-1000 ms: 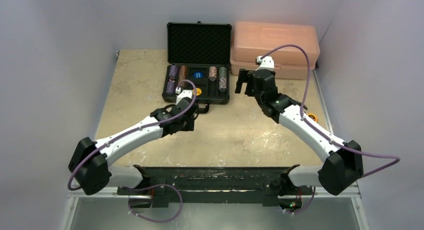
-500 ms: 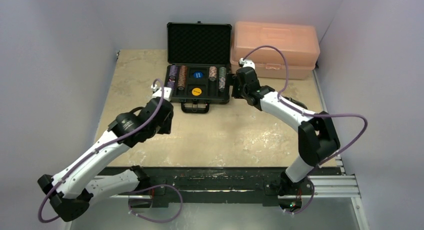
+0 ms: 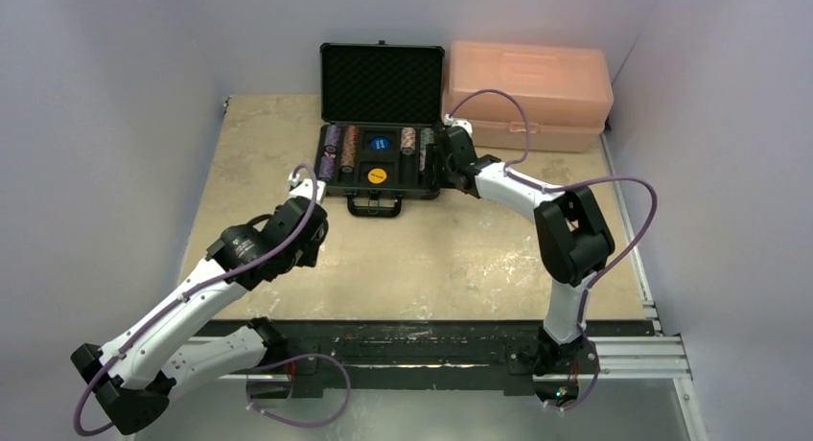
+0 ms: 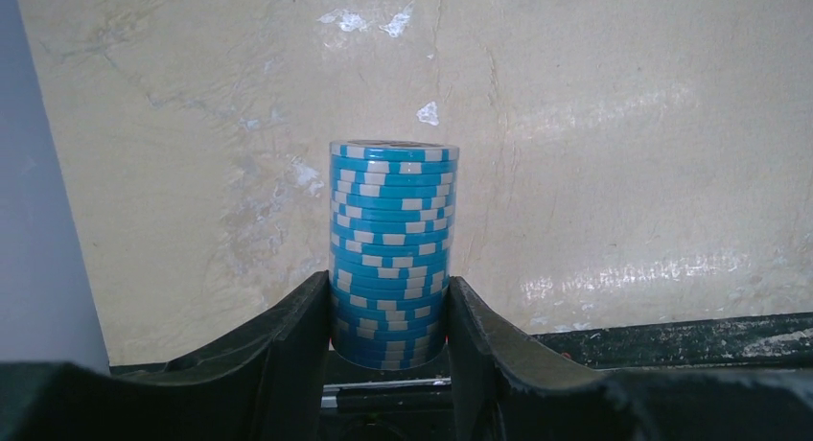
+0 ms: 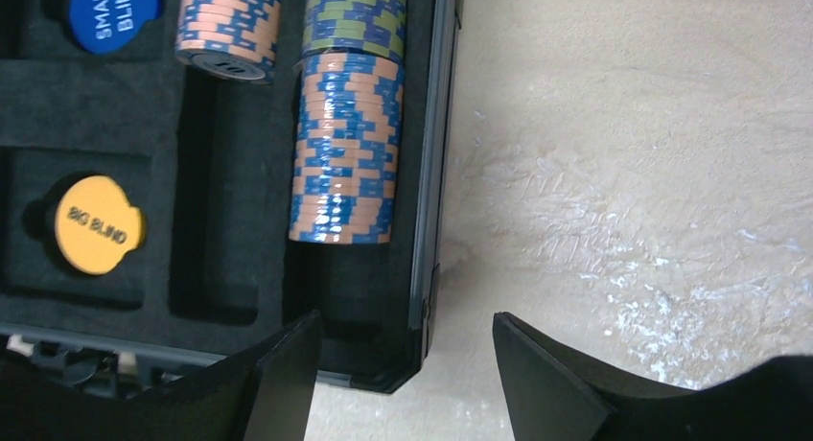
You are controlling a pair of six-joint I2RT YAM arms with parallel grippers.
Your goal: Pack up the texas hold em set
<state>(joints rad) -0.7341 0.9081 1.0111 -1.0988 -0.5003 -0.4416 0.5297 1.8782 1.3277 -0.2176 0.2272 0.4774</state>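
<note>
Top view: open black case (image 3: 382, 163) sits upper centre on the counter (image 3: 460, 259), with a pink box (image 3: 527, 91) touching its right side. Left arm (image 3: 192, 292) ends just off the case's lower left corner; right arm (image 3: 513, 187) ends at the case's right edge.

Left wrist: left pincer (image 4: 388, 290) is clenched on an upright blue chip stack (image 4: 393, 211), mid-frame, over bare counter.

Right wrist: right pincer (image 5: 403, 331) is released, fingers spread either side of the case's lower right corner. An orange-blue chip stack (image 5: 345, 153) lies in the rightmost slot, a yellow Big Blind button (image 5: 96, 225) at left.
</note>
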